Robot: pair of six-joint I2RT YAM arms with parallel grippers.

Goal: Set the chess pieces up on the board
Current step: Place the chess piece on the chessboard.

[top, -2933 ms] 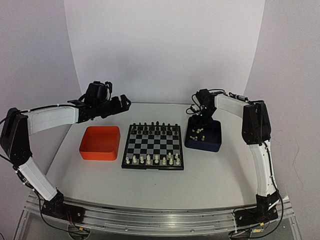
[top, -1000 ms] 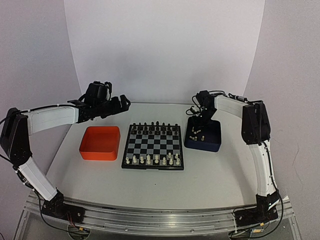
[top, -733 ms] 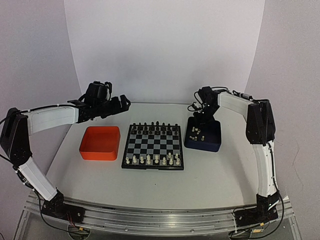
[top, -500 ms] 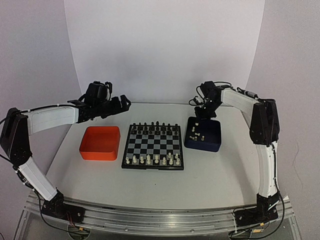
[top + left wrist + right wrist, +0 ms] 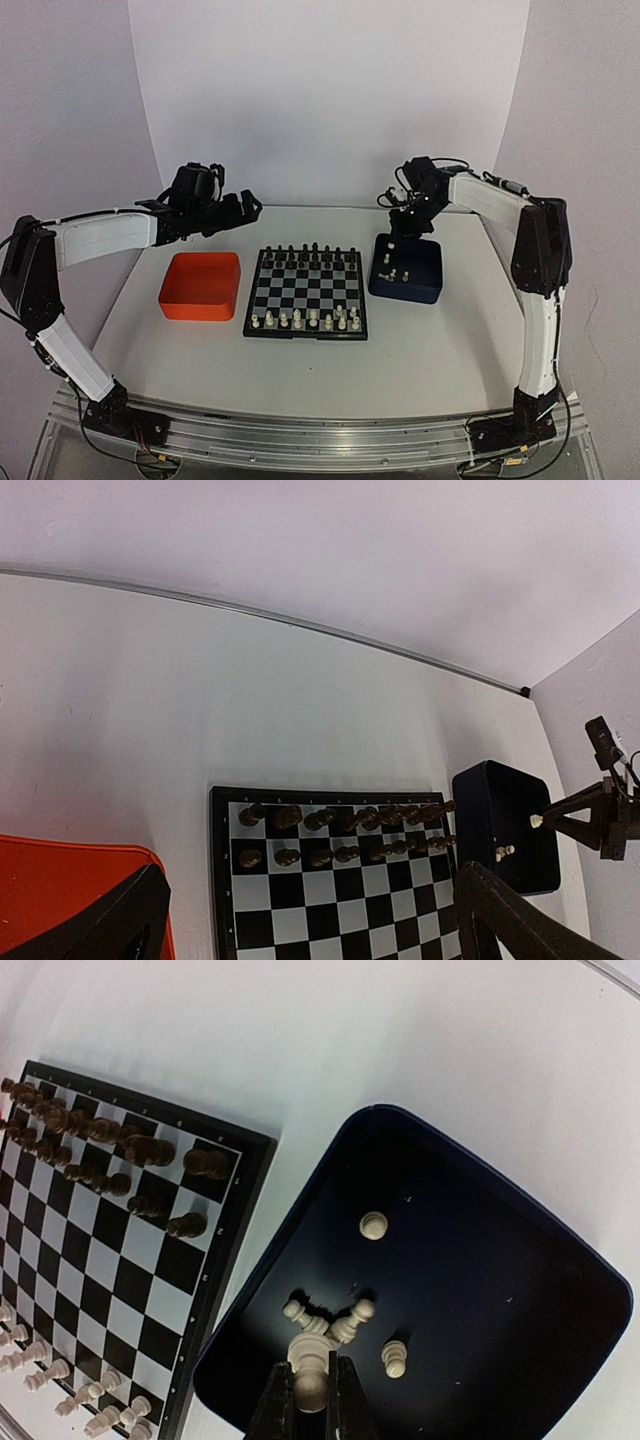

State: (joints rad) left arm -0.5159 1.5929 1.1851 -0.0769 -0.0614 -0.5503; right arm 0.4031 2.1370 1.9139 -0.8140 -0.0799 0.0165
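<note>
Fingers of the right gripper [image 5: 310, 1405] are pinching a cream-white chess piece [image 5: 310, 1365] above the dark blue tray [image 5: 520, 1290], a grip only the right wrist view is showing clearly; several loose chess pieces [image 5: 373, 1225] are lying beneath it. The overhead view is showing the left gripper [image 5: 238, 210] hanging wide open beyond the orange tray [image 5: 200, 285], and white pieces [image 5: 305, 320] lining the near rows of the board [image 5: 305, 285].

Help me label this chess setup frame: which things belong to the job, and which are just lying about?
Job:
- board
- white chess pieces on its near rows and in the dark blue tray
- one more pinched in the right gripper

Lying about:
- orange tray
- black pieces on the far rows
- left gripper, open, holding nothing
</note>
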